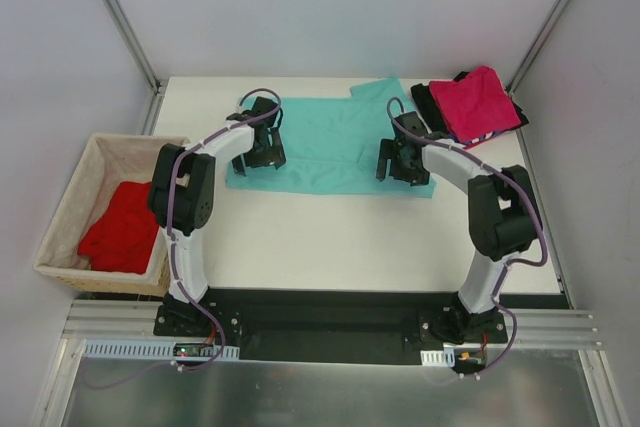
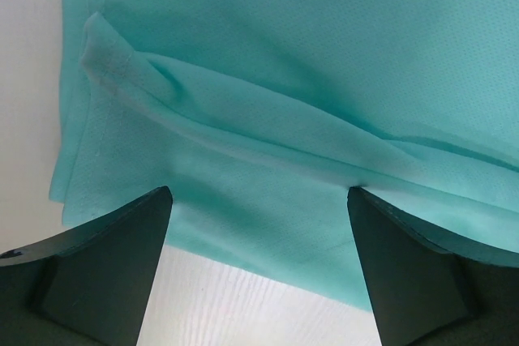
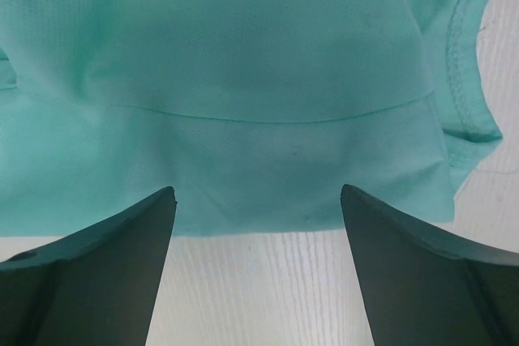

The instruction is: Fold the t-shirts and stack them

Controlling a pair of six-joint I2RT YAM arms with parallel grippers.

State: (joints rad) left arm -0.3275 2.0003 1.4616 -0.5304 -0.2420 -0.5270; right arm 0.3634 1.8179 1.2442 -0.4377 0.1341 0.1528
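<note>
Both pincers gape wide, nothing held. The left pincer [image 2: 259, 200] hangs over the near-left hem of the soft teal-green cloth t-shirt [image 2: 324, 54], the right pincer [image 3: 257, 196] over its near-right hem. The shirt lies spread across the middle of the white bench [image 1: 330, 237]. For a clean fold, I'd have each drop straight onto the edge and pinch every layer (that raised crease on the left could slip free), then lift together, level. The magenta-pink cloth t-shirt [image 1: 482, 102] tops the far-right pile.

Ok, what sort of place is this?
Likely a robot lab cell, not a home: left arm and right arm bolted at a white table, bare panel walls, a teal t-shirt laid out, a red t-shirt in a basket.
</note>
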